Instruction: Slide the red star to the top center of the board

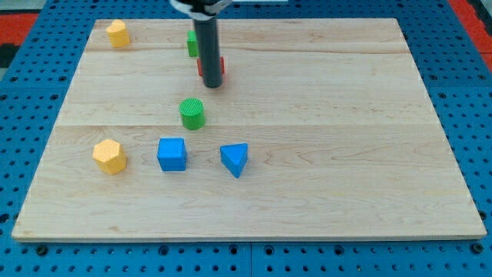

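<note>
In the camera view you see my tip (213, 85), a bare rod with nothing to pinch, planted on the near side of the mostly hidden red star (221, 66), left of top center beside a green block (191, 43), presumably to push it upward.

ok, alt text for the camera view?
My tip sits against a red block, mostly hidden behind the rod, near the board's top centre. A green block lies just beyond; a green cylinder, two yellow and two blue blocks lie elsewhere.
</note>
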You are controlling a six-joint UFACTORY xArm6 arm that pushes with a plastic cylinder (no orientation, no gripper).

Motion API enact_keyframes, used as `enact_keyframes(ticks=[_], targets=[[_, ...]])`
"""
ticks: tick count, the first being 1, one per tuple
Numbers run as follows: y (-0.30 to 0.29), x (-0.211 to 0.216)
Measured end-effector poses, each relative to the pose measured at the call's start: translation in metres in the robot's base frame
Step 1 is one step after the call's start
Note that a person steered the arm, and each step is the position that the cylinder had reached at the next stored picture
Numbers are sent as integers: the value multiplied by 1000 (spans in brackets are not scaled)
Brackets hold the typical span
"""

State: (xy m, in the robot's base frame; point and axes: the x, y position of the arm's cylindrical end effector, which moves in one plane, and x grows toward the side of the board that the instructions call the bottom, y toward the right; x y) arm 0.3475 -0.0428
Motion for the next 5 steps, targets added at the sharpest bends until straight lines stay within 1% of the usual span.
enact_keyframes(ticks=[1, 2, 3, 4, 5], targets=[[21, -1], [-11, 26], [-65, 28], [-61, 23], [-35, 11]])
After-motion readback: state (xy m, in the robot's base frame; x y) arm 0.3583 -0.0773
